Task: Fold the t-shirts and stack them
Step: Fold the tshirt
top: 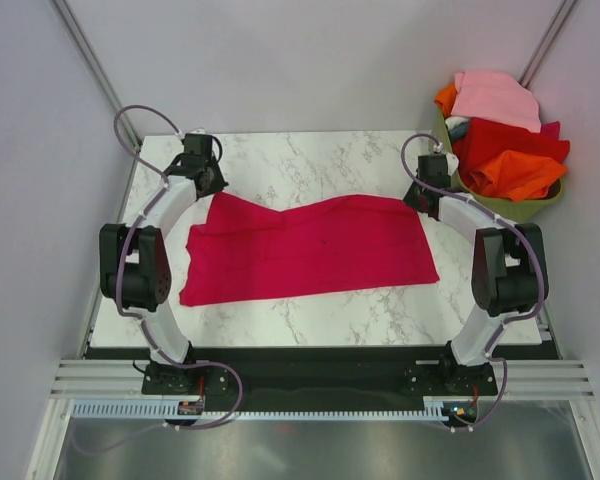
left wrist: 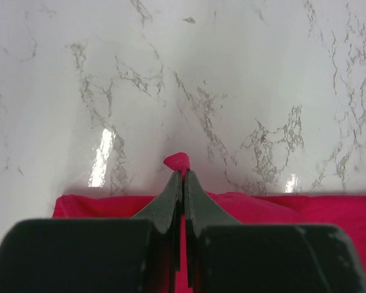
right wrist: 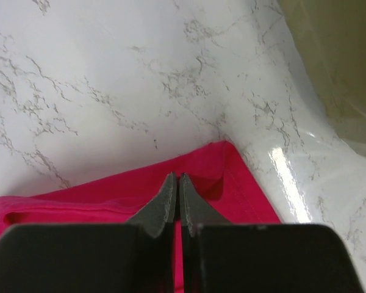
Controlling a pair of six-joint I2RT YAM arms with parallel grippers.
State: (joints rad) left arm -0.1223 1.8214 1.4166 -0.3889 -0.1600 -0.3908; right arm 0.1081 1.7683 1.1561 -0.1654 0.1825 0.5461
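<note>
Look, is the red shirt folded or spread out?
Spread flat: the crimson t-shirt lies wide across the marble table; doubled layers, cannot tell.

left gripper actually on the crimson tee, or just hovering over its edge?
Touching. In the left wrist view the left gripper is shut on the crimson t-shirt, with a nub of its cloth poking out past the fingertips.

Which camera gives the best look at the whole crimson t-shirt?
The top external view: it shows the whole crimson t-shirt spread on the marble table. The left wrist view shows only an edge, a bit pinched in shut jaws; the right wrist view shows only one corner.
</note>
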